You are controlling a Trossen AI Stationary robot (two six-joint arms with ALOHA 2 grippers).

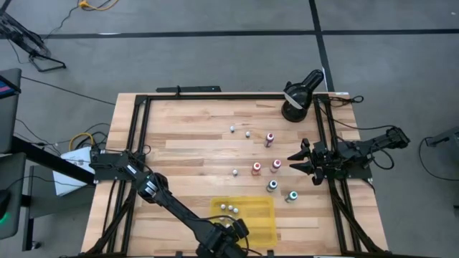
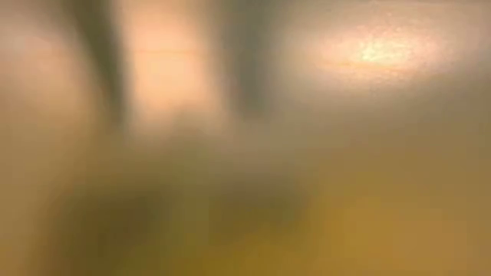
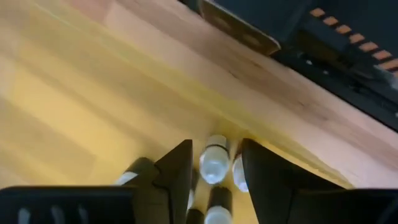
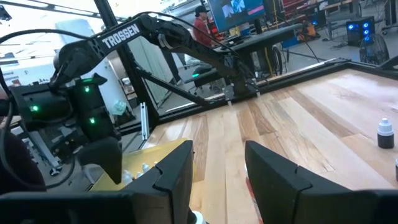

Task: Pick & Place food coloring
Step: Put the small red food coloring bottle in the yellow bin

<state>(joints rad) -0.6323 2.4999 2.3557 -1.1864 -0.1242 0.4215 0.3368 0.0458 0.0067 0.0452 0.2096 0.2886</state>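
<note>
A: Several food coloring bottles (image 1: 272, 162) stand scattered mid-table overhead; some stand in the yellow tray (image 1: 259, 215).

B: Wrist views?

A: Left gripper (image 3: 216, 177) spread above a white-capped bottle (image 3: 214, 162) in the tray. Right gripper (image 4: 219, 163) parted, empty.

Tiny bottles (image 1: 256, 168) scattered across worktop's right half: white-capped ones at 12 o'clock and centre, red- and pink-capped upright near centre-right, two teal-capped (image 1: 292, 196) at 4 o'clock. More white-capped ones (image 1: 229, 208) standing in yellow tray at 6 o'clock, one (image 3: 213, 163) seen between dark fingers.
</note>
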